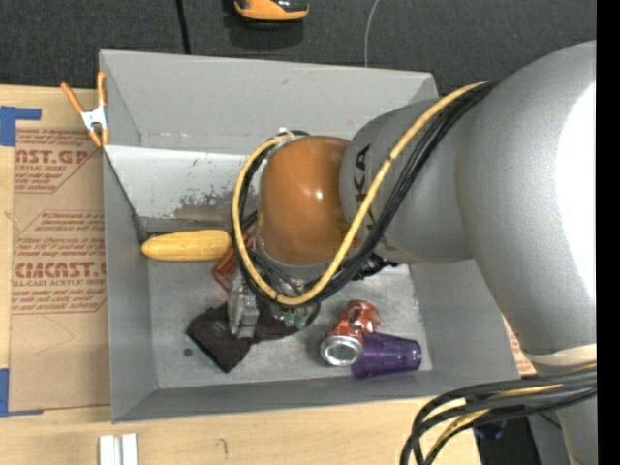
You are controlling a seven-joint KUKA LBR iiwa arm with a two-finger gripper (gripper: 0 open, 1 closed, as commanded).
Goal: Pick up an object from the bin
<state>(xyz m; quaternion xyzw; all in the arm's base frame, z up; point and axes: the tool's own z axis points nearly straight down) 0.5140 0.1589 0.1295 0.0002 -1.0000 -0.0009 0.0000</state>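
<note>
My gripper (243, 310) reaches down in the bin's lower left part, mostly hidden beneath the arm's wrist. Directly under it lies a flat dark brown, crumpled thing (221, 341), and the gripper's tip meets its upper edge. A small reddish-brown thing (225, 267) pokes out just to the upper left of the gripper, partly covered. A yellow elongated, banana-like thing (186, 247) lies to the upper left, apart from the gripper.
A crushed red and silver can (349, 335) lies right of the gripper, touching a purple cup (387, 356) on its side. The big arm covers the bin's centre and right. Bare floor lies along the left wall and the front wall.
</note>
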